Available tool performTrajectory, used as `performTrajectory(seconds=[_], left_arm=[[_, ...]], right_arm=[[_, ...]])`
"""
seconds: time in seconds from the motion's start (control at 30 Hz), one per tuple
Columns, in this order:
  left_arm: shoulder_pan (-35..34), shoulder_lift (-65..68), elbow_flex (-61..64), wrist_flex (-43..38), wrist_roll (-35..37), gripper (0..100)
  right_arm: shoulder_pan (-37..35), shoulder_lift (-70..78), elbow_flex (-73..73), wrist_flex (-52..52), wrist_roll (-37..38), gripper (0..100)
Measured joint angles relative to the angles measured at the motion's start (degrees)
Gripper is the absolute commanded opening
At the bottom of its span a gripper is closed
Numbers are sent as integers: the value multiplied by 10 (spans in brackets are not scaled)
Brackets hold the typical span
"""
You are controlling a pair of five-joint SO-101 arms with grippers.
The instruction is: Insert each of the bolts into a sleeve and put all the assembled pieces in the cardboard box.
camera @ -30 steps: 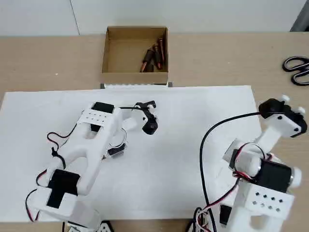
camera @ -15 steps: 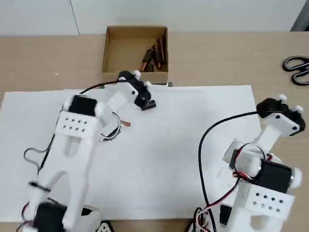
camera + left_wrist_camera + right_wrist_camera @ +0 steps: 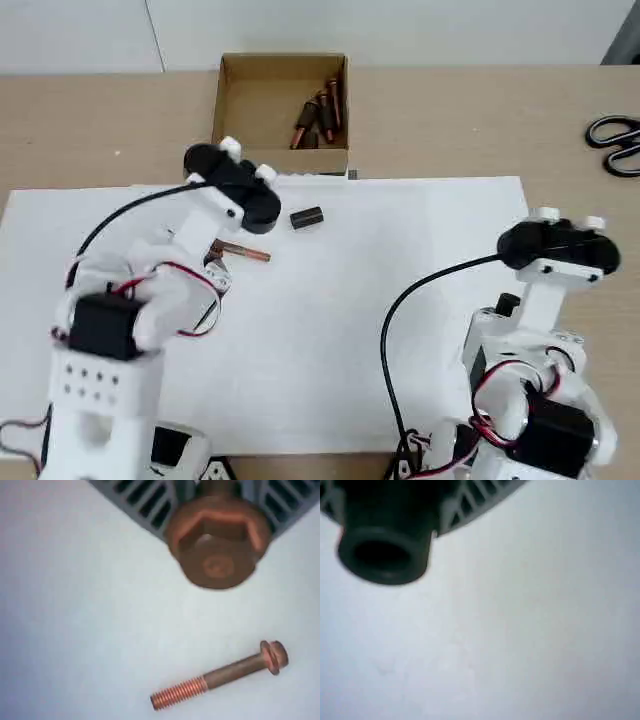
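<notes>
The left gripper is closed on a copper-coloured hex-head metal bolt, whose head faces the wrist camera between the grey ribbed jaws. A second copper bolt lies flat on the white paper sheet, just beside the left arm (the left wrist view shows its threaded tip and flanged head). A short black cylindrical sleeve lies loose on the sheet, near that bolt but apart from it, on the side toward the box. The right gripper clamps a black tubular sleeve, its open bore toward the camera, above bare paper. The open brown cardboard box sits on the light wooden table at the sheet's far edge, with several assembled pieces heaped in its right part. Black-handled scissors lie well apart at the table's right edge.
</notes>
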Motion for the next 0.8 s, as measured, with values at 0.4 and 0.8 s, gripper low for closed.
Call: performTrajectory(seconds=[0.4,0.8], left_arm=[[0,-437,363,-231,60,6],[-28,-530,462,-267,303,6]], right_arm=[[-29,-104,146,-100,7,2],[-280,-285,353,-252,7,2]])
